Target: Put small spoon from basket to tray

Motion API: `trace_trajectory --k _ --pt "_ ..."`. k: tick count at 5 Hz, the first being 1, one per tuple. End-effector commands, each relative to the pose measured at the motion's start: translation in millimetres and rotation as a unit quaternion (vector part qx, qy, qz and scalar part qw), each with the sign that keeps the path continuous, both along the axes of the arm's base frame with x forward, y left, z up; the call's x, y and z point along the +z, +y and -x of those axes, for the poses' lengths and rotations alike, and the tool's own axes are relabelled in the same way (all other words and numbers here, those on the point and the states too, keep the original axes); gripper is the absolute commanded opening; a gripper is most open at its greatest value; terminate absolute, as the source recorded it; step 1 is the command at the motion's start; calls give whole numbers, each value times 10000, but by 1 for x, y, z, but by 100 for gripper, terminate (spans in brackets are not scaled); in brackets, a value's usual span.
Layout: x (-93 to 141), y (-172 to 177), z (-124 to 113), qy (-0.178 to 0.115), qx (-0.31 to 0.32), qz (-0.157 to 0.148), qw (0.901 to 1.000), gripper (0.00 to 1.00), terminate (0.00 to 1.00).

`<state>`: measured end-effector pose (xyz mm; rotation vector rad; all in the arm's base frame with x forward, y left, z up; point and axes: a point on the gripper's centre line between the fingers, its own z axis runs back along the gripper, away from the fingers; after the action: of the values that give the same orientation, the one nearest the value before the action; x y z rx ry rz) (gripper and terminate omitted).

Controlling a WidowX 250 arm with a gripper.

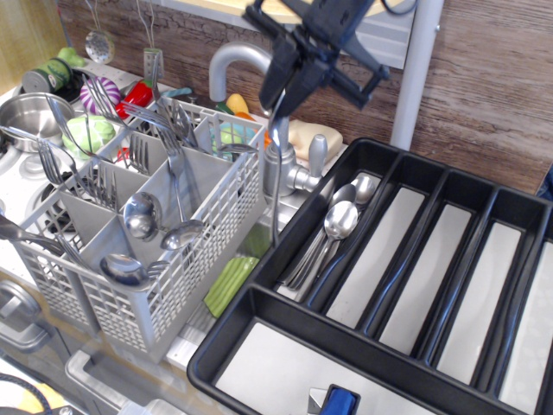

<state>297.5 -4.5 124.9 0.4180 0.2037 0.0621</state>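
My gripper point(285, 90) is shut on the small spoon point(275, 216), a slim steel piece that hangs straight down by its bowl end in front of the faucet. Its lower end hangs over the gap between the grey lattice basket point(177, 281) and the left rim of the black tray point(259, 298). The basket stands at the left with several forks and bigger spoons upright in its compartments. The tray fills the right side, and its leftmost long compartment holds several steel spoons point(339, 220).
A chrome faucet point(278, 164) rises between basket and tray, right behind the hanging spoon. A green sponge point(230, 284) lies in the sink below. A steel pot point(30, 117) and toy items sit at the far left. A blue object point(340, 401) lies in the tray's crosswise compartment.
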Motion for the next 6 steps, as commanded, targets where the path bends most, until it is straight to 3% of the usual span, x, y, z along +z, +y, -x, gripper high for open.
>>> trace_trajectory --k 1,3,5,6 --pt "-25 6 -8 -52 -109 358 9993 0 0" --pt "-42 2 -15 -103 -133 150 9997 0 0" --pt "-52 -1 -19 -75 192 175 9996 0 0" --pt "-56 0 -17 -393 153 545 9976 100 0"
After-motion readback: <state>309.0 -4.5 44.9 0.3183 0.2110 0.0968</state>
